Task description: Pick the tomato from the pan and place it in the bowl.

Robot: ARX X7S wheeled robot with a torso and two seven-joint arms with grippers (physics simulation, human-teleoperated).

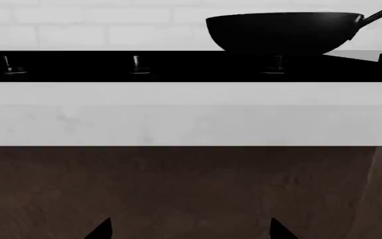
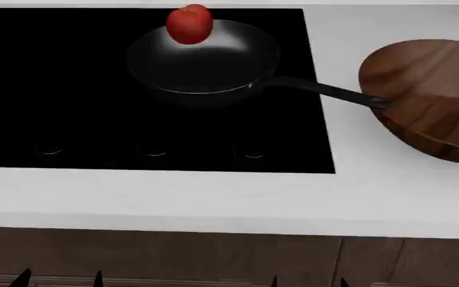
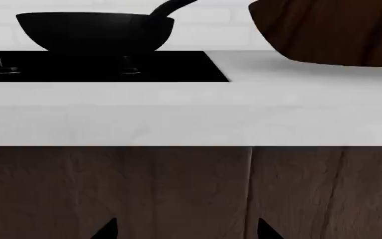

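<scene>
While low in front of the brown cabinet doors (image 2: 158,257), left gripper (image 1: 189,231) and right gripper (image 3: 185,231) both with fingertips spread, nothing between them, only dark tips showing at the frame edge. Beyond, white countertop (image 2: 213,203) and black cooktop (image 2: 54,89) with small knobs (image 2: 155,152) along its near edge. Farther back, on the cooktop, the pan (image 2: 205,66), handle (image 2: 325,91) reaching toward the bowl (image 2: 437,95) and touching or just meeting its rim. Tomato (image 2: 189,24) in the air above the pan. Bowl on the countertop right of the cooktop, tilted.
</scene>
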